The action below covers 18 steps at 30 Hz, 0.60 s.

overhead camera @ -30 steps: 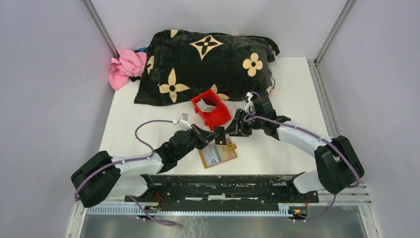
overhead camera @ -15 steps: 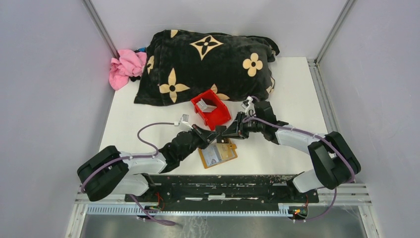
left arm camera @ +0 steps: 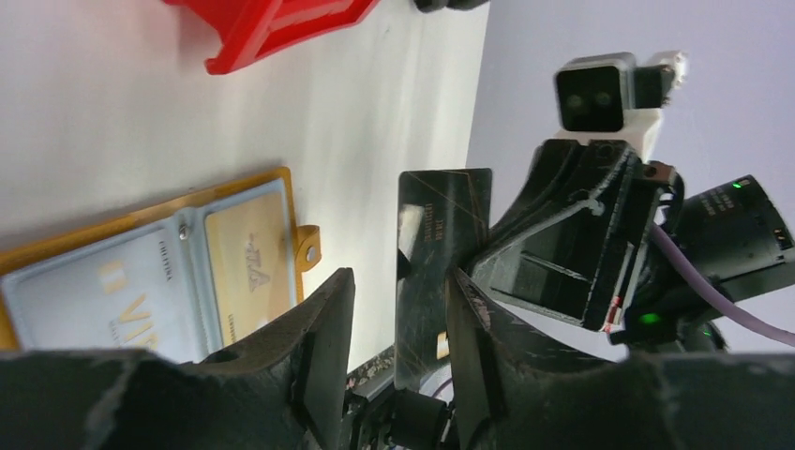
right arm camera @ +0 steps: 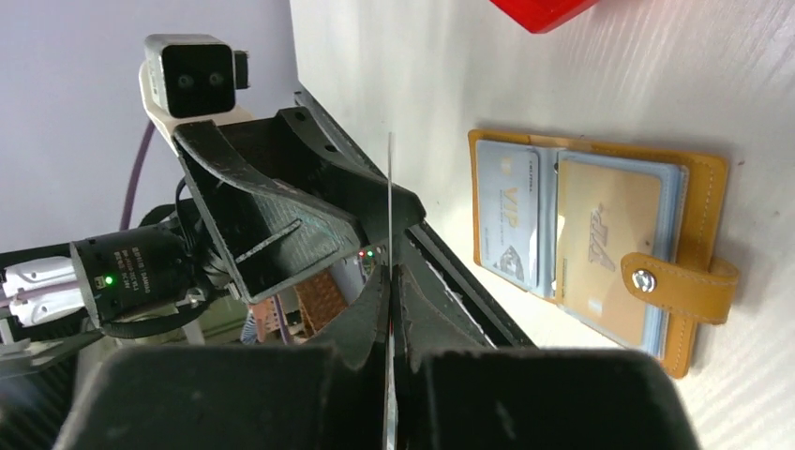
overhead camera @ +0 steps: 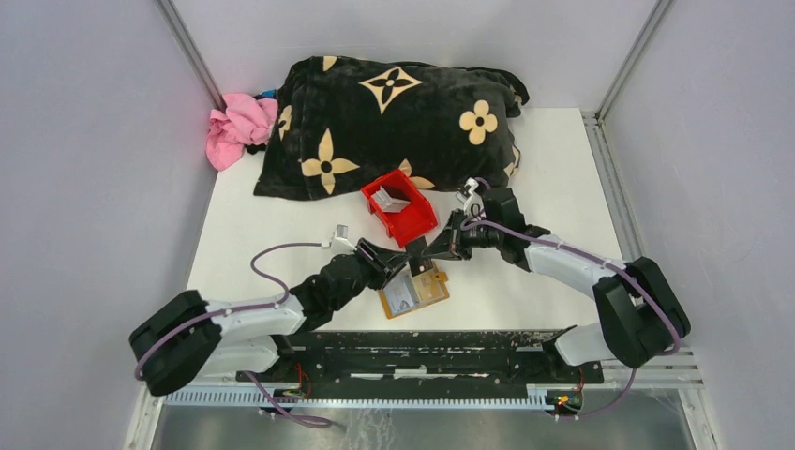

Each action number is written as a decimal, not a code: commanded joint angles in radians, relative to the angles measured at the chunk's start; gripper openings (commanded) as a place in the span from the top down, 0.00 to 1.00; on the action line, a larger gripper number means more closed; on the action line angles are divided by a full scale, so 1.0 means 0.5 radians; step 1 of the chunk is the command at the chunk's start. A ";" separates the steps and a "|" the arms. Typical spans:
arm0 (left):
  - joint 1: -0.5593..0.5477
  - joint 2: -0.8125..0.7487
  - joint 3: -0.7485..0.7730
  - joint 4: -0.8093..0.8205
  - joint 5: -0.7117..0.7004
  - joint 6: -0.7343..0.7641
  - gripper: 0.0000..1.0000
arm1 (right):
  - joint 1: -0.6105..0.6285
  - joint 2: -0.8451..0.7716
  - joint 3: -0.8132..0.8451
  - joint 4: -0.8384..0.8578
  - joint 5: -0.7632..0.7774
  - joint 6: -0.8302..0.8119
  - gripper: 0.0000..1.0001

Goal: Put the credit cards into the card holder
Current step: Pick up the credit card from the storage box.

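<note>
A dark credit card stands on edge above the table where the two grippers meet. My right gripper is shut on it, and the card shows edge-on as a thin line rising from the jaws. My left gripper is open around the same card, which lies close to one finger. The tan card holder lies open on the table just below, with cards in its clear pockets. Another pale card sits in the red bin.
A black blanket with tan flowers fills the back of the table, and a pink cloth lies at its left. The red bin stands just behind the grippers. Bare white table lies left of the bin.
My right gripper has closed onto the dark card while my left gripper has opened its jaws from it. The left arm's elbow swung left.
</note>
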 commanded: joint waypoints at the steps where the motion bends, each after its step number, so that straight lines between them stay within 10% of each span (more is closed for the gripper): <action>1: -0.049 -0.305 0.055 -0.636 -0.256 -0.027 0.51 | 0.032 -0.173 0.289 -0.680 0.207 -0.585 0.99; 18: -0.348 -0.045 0.450 -1.471 -0.531 0.094 0.70 | 0.537 0.083 0.689 -1.515 1.276 -1.208 0.99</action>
